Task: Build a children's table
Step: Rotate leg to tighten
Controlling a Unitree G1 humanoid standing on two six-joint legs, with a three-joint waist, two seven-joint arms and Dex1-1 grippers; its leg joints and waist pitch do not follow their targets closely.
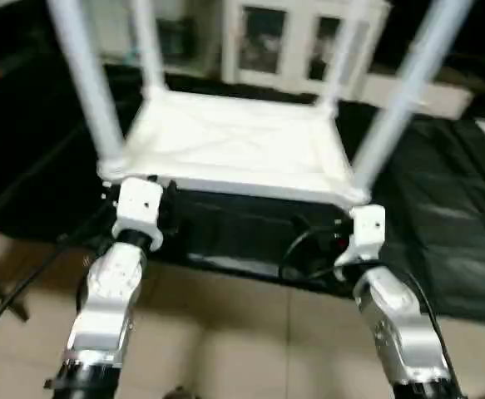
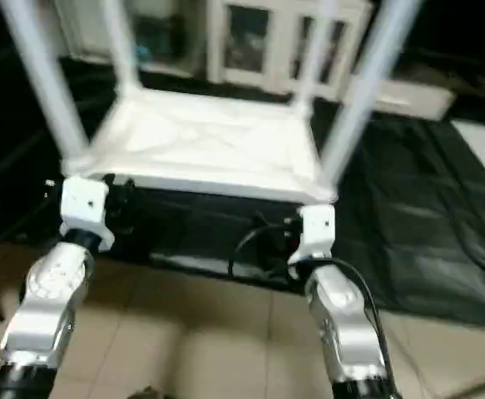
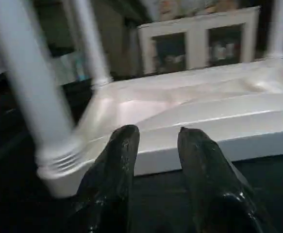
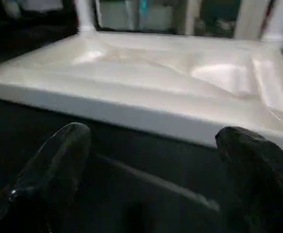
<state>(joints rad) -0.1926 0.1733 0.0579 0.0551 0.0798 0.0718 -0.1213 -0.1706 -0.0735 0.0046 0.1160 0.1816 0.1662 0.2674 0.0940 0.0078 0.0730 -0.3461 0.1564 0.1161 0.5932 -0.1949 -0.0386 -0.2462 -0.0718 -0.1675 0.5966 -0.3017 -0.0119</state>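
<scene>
All four legs (image 1: 88, 91) seated in inverted tabletop (image 1: 234, 145); only flipping remains; left gripper (image 3: 153, 145) part-open, right gripper (image 4: 151, 150) wide, both empty.

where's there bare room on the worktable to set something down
Free: the black cover right of the upturned tabletop, and the dark strip to its left. Crowded: the near edge, with both end effectors and cables, and the tabletop ringed by four legs.

A pale tiled floor (image 1: 250, 332) meets a black cover (image 1: 450, 224) spread over the work surface, while a white cabinet with glazed doors (image 1: 296, 41) stands against what appears to be a dark far wall.
</scene>
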